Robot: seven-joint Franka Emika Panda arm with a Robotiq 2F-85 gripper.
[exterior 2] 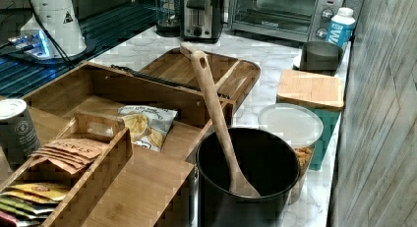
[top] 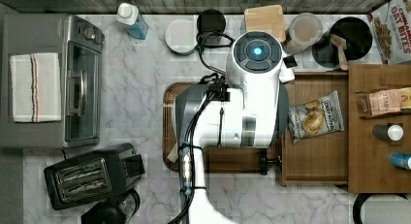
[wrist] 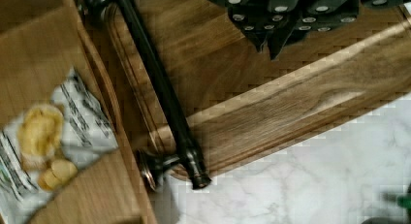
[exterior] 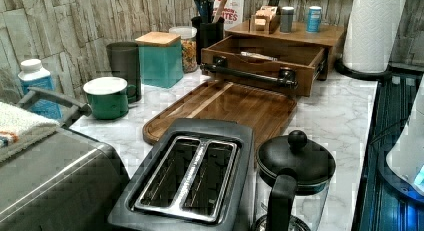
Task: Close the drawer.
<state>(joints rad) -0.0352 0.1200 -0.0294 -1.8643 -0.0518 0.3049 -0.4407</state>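
The gripper (wrist: pixel 274 35) is showing at the upper edge of the wrist view, dark fingers (wrist: pixel 257 27) hanging over the brown wooden tray (wrist: pixel 291 107); whether it is released or clenched cannot be told, and it is grasping nothing that can be seen. The drawer's black bar handle (wrist: pixel 162 90) is running apart from the fingers, not touching them.

In the top view the white arm (top: pixel 242 103) is covering the centre of the frame, over the tray (top: pixel 168 112). The drawer (top: pixel 315 158) is sitting pulled out, right of centre in the top view, its front panel next to the tray's edge and its back end under the cabinet top (top: pixel 378 136). A bag of chips (top: pixel 315 118) is lying inside it.

In the left view the open drawer (exterior: pixel 300 58) is standing in the upper middle of the frame, the handle (exterior: pixel 250 74) facing the tray (exterior: pixel 225 108). A toaster (exterior: pixel 192 176) and a black kettle (exterior: pixel 295 163) are sitting in the lower part of the left view, a green mug (exterior: pixel 106 97) at its left.

In the right view the drawer (exterior 2: pixel 98 89) is lying at the left centre of the frame, with a wooden spoon (exterior 2: pixel 216 114) leaning in a black pot (exterior 2: pixel 255 197) at the lower right.
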